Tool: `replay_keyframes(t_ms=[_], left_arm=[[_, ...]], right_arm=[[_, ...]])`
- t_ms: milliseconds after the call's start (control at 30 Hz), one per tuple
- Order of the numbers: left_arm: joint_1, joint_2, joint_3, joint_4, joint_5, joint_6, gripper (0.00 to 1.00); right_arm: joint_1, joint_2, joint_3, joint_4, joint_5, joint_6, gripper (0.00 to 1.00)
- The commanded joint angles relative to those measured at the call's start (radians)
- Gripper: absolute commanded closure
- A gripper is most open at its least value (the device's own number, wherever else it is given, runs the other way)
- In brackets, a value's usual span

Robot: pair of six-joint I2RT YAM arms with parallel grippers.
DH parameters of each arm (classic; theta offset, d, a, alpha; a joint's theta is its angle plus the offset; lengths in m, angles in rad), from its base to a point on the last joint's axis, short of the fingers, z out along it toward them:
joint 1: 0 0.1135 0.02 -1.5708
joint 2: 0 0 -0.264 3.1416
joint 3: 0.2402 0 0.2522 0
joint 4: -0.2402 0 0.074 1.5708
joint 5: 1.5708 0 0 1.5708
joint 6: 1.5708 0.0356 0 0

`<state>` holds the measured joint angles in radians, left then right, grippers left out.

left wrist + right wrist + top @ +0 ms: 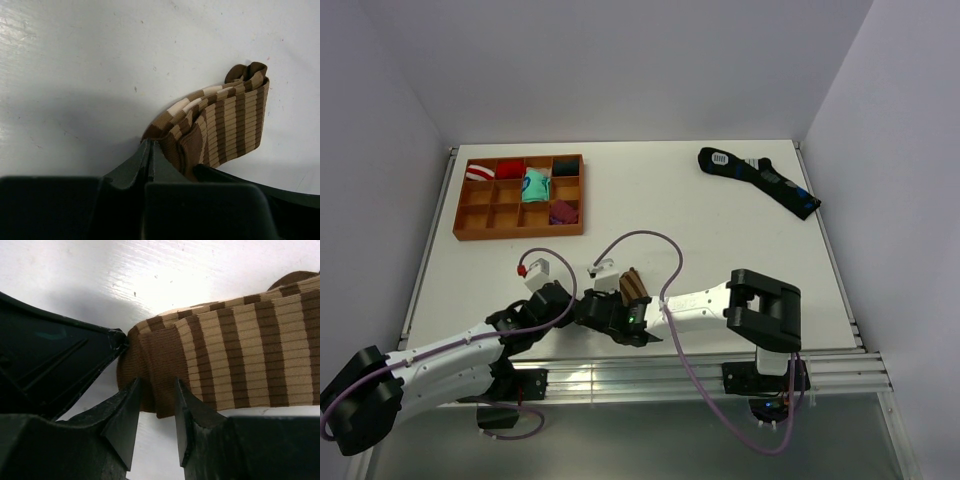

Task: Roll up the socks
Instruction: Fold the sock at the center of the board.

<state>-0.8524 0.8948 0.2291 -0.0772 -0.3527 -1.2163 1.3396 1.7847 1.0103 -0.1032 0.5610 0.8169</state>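
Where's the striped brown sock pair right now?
Top view: the socks sit front-centre on the table, where the left gripper and right gripper meet.

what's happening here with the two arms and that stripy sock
Both arms are working on the brown striped socks near the front of the table. The left end effector is shut at one edge of the partly folded pair, apparently pinching it. The right end effector is open, straddling the folded end. The roll does not look finished.

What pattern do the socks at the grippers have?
The socks are brown with cream stripes; best in right wrist view.
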Motion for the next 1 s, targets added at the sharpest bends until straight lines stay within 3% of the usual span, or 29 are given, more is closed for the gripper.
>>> replay_keyframes(t_ms=[0,433,967], left_arm=[[-0.004,0.000,0.004,0.033,0.004,-0.008,0.97],[-0.004,0.007,0.007,0.037,0.004,-0.005,0.96],[-0.004,0.016,0.007,0.042,0.003,-0.008,0.96]], right_arm=[[0.006,0.024,0.047,-0.030,0.053,0.005,0.61],[0.007,-0.008,0.071,-0.072,0.097,-0.002,0.88],[0.006,-0.103,0.076,-0.067,0.085,-0.022,0.95]])
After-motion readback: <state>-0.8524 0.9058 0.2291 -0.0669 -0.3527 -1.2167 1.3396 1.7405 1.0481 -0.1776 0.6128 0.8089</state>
